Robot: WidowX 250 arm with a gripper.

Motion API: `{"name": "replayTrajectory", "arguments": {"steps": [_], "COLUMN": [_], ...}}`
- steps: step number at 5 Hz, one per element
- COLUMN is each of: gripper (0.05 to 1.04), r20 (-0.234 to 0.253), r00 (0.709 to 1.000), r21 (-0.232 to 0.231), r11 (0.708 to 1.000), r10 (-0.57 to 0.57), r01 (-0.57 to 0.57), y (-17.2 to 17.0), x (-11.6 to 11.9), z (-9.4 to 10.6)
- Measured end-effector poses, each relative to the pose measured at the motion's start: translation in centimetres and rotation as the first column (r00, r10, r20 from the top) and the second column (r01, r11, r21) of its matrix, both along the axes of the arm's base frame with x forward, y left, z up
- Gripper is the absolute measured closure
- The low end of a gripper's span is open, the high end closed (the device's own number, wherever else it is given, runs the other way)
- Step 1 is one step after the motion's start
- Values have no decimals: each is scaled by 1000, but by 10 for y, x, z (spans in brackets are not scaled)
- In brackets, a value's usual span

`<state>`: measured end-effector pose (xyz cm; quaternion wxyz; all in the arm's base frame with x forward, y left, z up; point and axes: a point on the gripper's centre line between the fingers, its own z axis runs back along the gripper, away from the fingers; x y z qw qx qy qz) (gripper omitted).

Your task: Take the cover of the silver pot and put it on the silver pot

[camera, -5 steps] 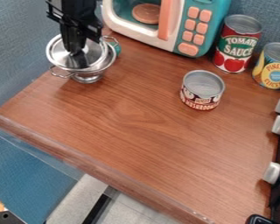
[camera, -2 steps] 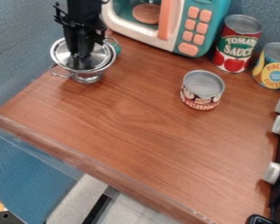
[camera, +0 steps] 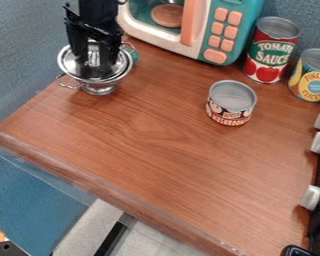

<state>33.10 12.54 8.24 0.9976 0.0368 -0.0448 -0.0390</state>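
Note:
The gripper (camera: 94, 66) hangs over the silver pot at the upper left, its two fingers spread apart with the shiny middle of the cover showing between them. The silver cover (camera: 69, 62) lies on top of the silver pot (camera: 99, 89), its rim roughly in line with the pot's. The pot stands upright on the wooden surface, with a wire handle on each side. The fingers hide part of the cover and its knob.
A toy microwave (camera: 219, 30) stands behind, right of the pot. A mushroom can (camera: 231, 104) sits farther right, with a tomato sauce can (camera: 271, 50) and a pineapple can (camera: 314, 76) behind it. Stove knobs (camera: 312, 197) line the right edge.
The cover first shifted slightly right, into line with the pot. Since then the fingers have spread apart and let go of it. The pot has stayed in place.

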Motion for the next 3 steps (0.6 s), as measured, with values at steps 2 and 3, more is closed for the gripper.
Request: {"name": "replayTrajectory", "arguments": {"steps": [2, 3], "gripper": [83, 83], "r20": [93, 56], "r00": [995, 995], "r21": [12, 153], "r11": [999, 986], "r10": [-34, -78], "r01": [33, 68], "y": [-8, -11], "x": [0, 1], "z": [40, 48]}}
